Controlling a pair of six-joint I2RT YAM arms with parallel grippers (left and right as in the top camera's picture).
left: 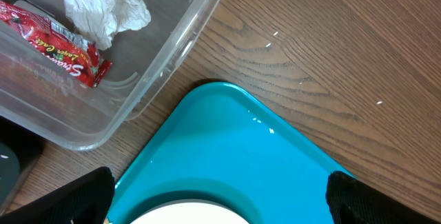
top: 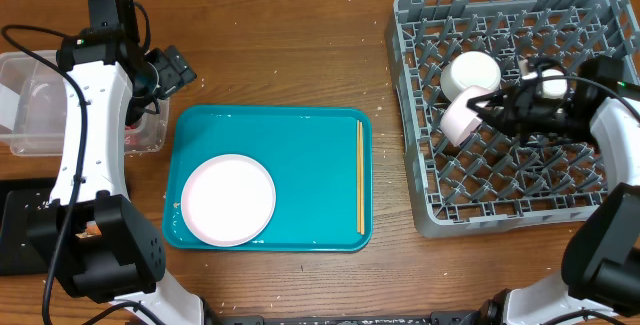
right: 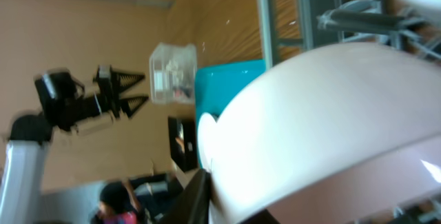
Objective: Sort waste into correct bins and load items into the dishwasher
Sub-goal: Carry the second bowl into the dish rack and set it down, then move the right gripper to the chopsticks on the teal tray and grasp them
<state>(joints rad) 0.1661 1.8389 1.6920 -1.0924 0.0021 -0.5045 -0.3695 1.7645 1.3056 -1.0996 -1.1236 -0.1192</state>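
Note:
My left gripper is open and empty above the table, between the clear tub and the teal tray. In the left wrist view its jaws are spread over the tray corner, and the tub holds the red wrapper and the white paper wad. The white plate and the chopsticks lie on the teal tray. My right gripper is shut on a white bowl, tilted on edge inside the grey dish rack. A second bowl sits upside down beside it. The sausage is not visible.
The teal serving tray sits mid-table. The black tray lies at the front left, partly under my left arm, with tiny white specks on it. A small white cup sits in the rack behind my right gripper.

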